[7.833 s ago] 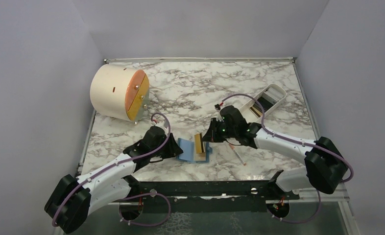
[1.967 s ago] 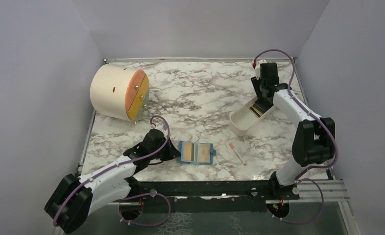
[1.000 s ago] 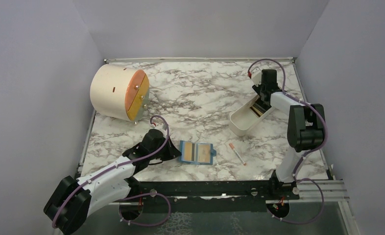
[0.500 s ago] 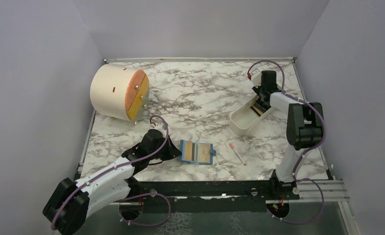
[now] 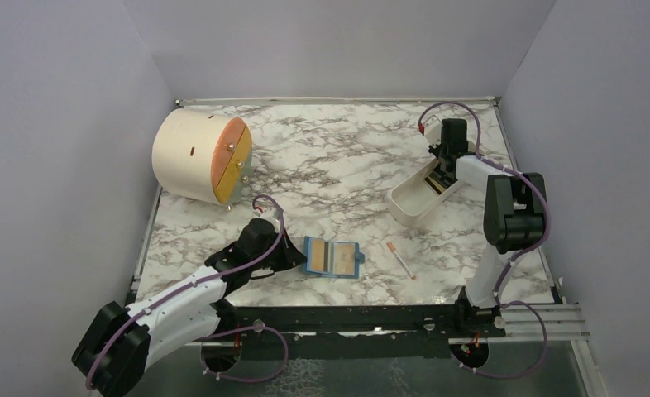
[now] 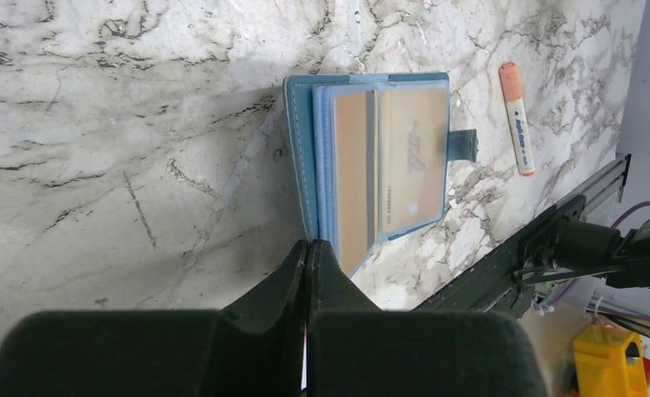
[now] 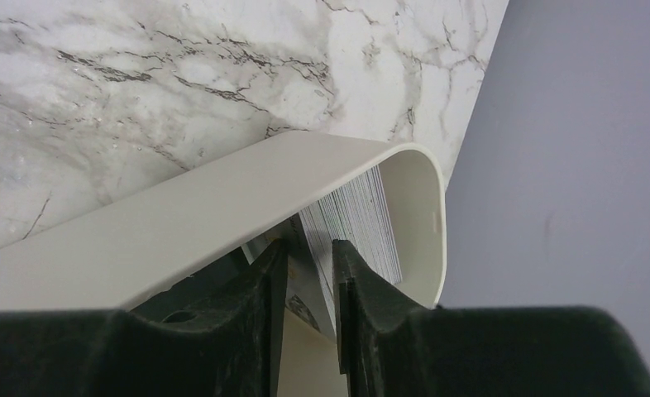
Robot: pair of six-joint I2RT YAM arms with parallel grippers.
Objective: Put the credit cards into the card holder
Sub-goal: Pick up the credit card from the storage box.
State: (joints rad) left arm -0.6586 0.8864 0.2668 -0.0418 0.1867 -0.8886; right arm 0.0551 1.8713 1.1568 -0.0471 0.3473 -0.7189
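The teal card holder (image 5: 351, 269) (image 6: 299, 149) lies open near the table's front with a gold credit card (image 5: 330, 257) (image 6: 404, 157) in its sleeve. My left gripper (image 5: 294, 255) (image 6: 309, 244) is shut, and its tips rest at the holder's left edge. My right gripper (image 5: 437, 175) (image 7: 309, 248) reaches down into the white tray (image 5: 404, 207) (image 7: 222, 207). Its fingers stand a little apart, astride a pale credit card. More credit cards (image 7: 363, 215) (image 5: 432, 184) stand on edge in a stack just beyond the right finger.
A white-and-red pen (image 5: 400, 259) (image 6: 516, 120) lies right of the holder. A cream round box (image 5: 198, 157) with an orange-yellow face stands at the back left. The tray sits close to the right wall and the table's right edge.
The right gripper's fingers are now closing around the cards in the tray. The holder and the left arm have stayed put.
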